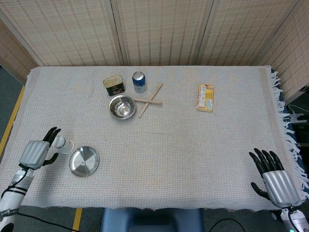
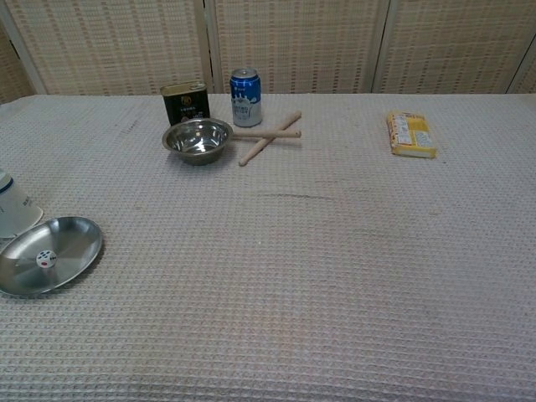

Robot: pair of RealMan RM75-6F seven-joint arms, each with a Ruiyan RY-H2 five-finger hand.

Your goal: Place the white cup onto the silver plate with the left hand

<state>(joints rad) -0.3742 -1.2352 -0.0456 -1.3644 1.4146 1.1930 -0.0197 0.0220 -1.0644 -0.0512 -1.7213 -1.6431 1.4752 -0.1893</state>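
Note:
The white cup (image 1: 63, 143) rests on the cloth just off the upper left rim of the silver plate (image 1: 84, 161). In the chest view the cup (image 2: 14, 209) is at the left edge, its wider end down, beside the plate (image 2: 59, 247). Whether it stands or leans I cannot tell. My left hand (image 1: 35, 152) is at the table's left edge with its fingers (image 1: 50, 133) spread, right next to the cup and holding nothing. My right hand (image 1: 273, 175) lies at the near right corner, fingers spread and empty.
At the back of the table are a steel bowl (image 1: 121, 107), a dark tin (image 1: 114, 86), a blue can (image 1: 139, 81) and two crossed wooden sticks (image 1: 150, 100). A yellow packet (image 1: 205, 97) lies further right.

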